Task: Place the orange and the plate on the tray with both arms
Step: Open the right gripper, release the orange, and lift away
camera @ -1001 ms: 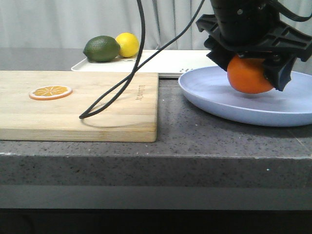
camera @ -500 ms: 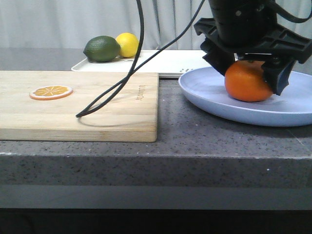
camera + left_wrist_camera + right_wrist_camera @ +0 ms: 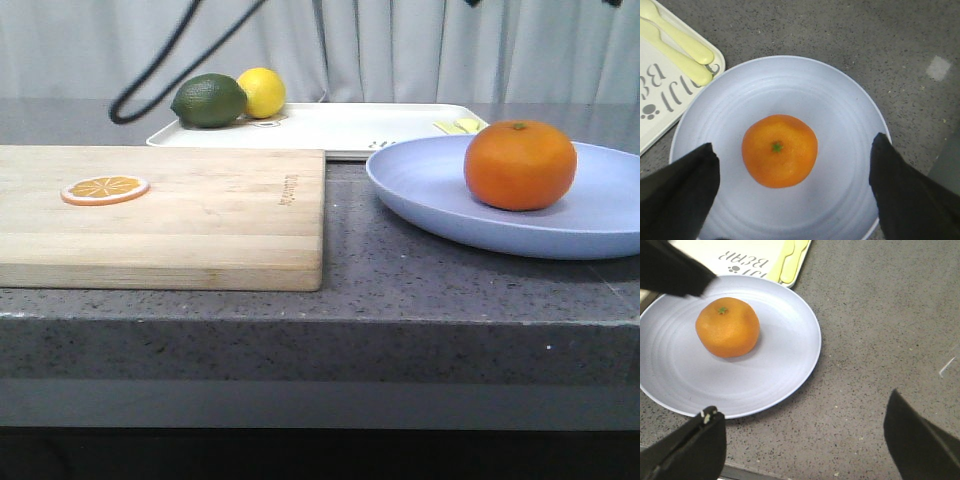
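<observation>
Orange [image 3: 779, 150] resting free on plate [image 3: 840, 100], centred below left gripper [image 3: 790, 197] with fingers spread wide, right gripper [image 3: 805, 440] likewise apart and offset aside, tray [image 3: 340, 128] seemingly just behind plate.

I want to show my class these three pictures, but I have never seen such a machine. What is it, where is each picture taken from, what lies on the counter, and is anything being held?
It is a robot with two arms, each ending in a two-fingered gripper. One picture looks forward over the counter; the other two come from cameras on the wrists, looking down past the dark fingers. The left gripper hangs open above the orange, which rests on the plate. The right gripper is open too, over bare counter beside the plate. Nothing is held. Behind the plate lies the tray, carrying a lime, a lemon and pale yellow cutlery. To the left is a cutting board with an orange slice.
</observation>
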`<state>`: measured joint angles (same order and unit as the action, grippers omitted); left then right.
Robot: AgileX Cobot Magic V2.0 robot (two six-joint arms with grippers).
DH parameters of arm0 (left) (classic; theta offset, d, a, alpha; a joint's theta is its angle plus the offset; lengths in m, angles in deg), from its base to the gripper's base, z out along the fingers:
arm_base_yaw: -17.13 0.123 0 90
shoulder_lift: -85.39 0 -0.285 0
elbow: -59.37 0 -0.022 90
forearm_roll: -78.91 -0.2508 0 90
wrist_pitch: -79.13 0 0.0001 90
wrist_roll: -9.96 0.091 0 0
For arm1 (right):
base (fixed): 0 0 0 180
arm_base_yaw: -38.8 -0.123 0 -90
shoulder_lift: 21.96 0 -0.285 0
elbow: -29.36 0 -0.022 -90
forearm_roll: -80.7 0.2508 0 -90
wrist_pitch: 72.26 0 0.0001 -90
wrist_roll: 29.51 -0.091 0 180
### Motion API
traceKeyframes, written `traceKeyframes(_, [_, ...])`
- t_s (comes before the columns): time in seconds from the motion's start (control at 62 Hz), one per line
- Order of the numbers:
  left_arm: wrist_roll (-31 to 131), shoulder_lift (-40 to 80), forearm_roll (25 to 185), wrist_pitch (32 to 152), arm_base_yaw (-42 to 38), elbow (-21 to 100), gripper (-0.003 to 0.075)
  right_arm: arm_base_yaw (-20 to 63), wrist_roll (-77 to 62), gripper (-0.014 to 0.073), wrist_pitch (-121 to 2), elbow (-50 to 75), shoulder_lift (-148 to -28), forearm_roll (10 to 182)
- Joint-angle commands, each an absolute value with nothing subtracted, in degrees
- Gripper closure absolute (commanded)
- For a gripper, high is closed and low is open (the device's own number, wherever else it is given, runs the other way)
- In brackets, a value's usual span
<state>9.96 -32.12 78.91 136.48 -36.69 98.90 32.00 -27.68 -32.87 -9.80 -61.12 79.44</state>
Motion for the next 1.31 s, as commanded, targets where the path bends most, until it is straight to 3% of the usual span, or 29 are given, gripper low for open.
traceKeyframes(0.0, [10.0,-23.7,78.9,132.4,-37.0,95.5,0.0134,32.0,-27.3,-0.005,-37.0,-7.7,-61.6,78.6])
traceKeyframes(0.226, [10.0,-10.0,78.9,124.6,-32.9,76.2,0.0134,32.0,-27.3,-0.005,-37.1,-7.7,-61.6,78.6])
traceKeyframes(0.613, [10.0,13.8,84.4,114.7,-15.0,46.3,0.0134,32.0,-27.3,-0.005,-37.0,-7.7,-61.6,78.6])
traceKeyframes(0.759, [10.0,24.2,85.0,116.3,-9.5,37.8,0.0134,32.0,-28.0,-0.005,-34.8,-7.7,-62.0,78.6])
traceKeyframes(1.049, [18.9,40.5,93.4,125.6,-8.2,30.4,0.0134,32.0,-34.9,-0.005,-29.7,-6.9,-68.4,78.6])
traceKeyframes(1.291, [22.6,42.3,93.6,124.8,-8.2,30.4,0.0134,33.5,-34.9,-0.005,-22.9,3.0,-83.5,78.3])
